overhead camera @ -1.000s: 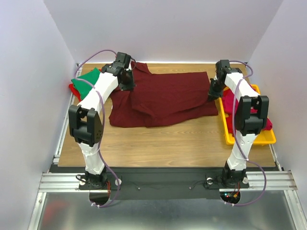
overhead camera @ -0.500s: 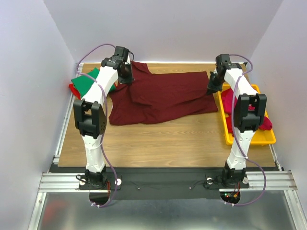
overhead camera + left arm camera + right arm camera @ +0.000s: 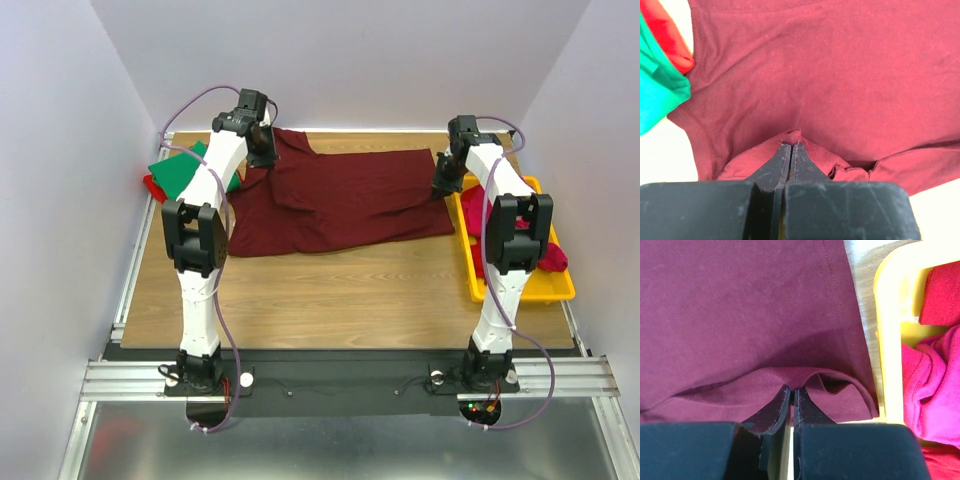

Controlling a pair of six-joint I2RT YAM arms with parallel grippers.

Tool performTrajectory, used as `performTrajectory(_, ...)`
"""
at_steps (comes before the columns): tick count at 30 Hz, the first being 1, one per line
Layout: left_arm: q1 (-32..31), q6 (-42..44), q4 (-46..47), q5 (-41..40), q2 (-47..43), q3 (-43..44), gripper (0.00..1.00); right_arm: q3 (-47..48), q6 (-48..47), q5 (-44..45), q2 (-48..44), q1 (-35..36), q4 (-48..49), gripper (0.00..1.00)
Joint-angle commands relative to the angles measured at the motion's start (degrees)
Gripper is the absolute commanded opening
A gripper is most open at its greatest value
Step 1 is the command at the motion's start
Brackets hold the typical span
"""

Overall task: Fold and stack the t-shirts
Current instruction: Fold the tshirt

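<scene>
A dark maroon t-shirt lies spread across the far half of the table, partly folded over itself. My left gripper is shut on a pinch of its cloth near the far left corner; the pinch shows in the left wrist view on the maroon t-shirt. My right gripper is shut on a fold near the shirt's right hem, seen in the right wrist view on the maroon cloth. A green t-shirt lies on a red one at the far left. A bright pink t-shirt lies in the tray.
A yellow plastic tray stands at the right edge and holds pink and red cloth; its rim shows in the right wrist view, close to my right gripper. The green and red cloth lies just left of my left gripper.
Both grippers have moved towards the far edge with the maroon shirt in them. The shirt's near edge has slid away from me and the cloth lies flatter.
</scene>
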Motion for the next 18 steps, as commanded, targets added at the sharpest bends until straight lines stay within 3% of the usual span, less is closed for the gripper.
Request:
performTrajectory(1,0.71,0.37,-1.93,-0.6,0.55,4.95,0.0,2.31,-0.2,1.79,-0.07,-0.53,0.72,0.0)
performTrajectory(8,2.64,-2.62,-1.05,-5.25,-1.29,4.07,0.0,1.35,-0.2,3.02,-0.95,-0.88,0.81,0.0)
performTrajectory(18,3.87,-2.8,-2.28,-4.74,-1.99,2.93,0.0,0.65,-0.03,3.03,-1.3,-0.88,0.81,0.0)
